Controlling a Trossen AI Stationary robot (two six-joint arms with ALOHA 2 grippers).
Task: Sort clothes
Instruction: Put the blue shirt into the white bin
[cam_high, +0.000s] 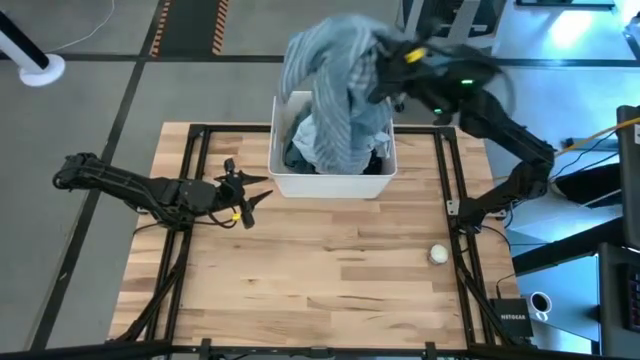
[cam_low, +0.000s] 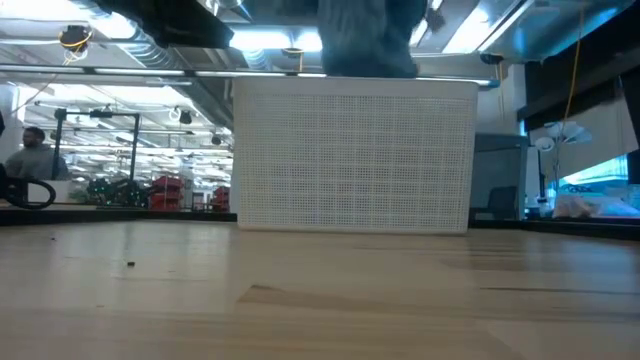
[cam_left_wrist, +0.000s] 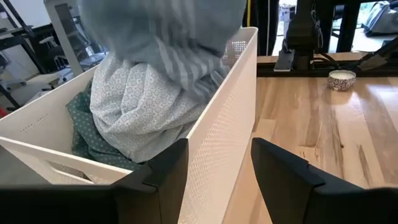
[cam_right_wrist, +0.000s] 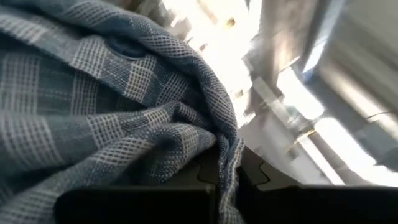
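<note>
High view: the right tool (cam_high: 385, 62) is raised over the tub (cam_high: 282, 178), at about 1 o'clock from its middle, and a big blue-grey striped shirt (cam_high: 335, 85) hangs from it. The shirt's long axis runs down from the tool into the tub, where its lower end is among the other clothes (cam_high: 300, 140). The left tool (cam_high: 250, 190) waits well above the counter (cam_high: 330, 270), at 9 o'clock of the tub, fingers apart and empty. A small white cup (cam_high: 438, 255) lies near 4 o'clock, well apart from the tub.

Low view: the tub (cam_low: 352, 155) stands on the counter (cam_low: 320, 290), and the shirt (cam_low: 365, 35) rises out of its top, past the upper edge.

Left wrist view: the two fingers (cam_left_wrist: 168, 171) stand apart, just beside the tub wall (cam_left_wrist: 217, 130). A grey-white patterned piece (cam_left_wrist: 143, 109) lies inside under the striped shirt (cam_left_wrist: 168, 37).

Right wrist view: the fingers are together, clamped on a fold of the shirt (cam_right_wrist: 106, 118). I judge the right arm must lower it into the tub next.
</note>
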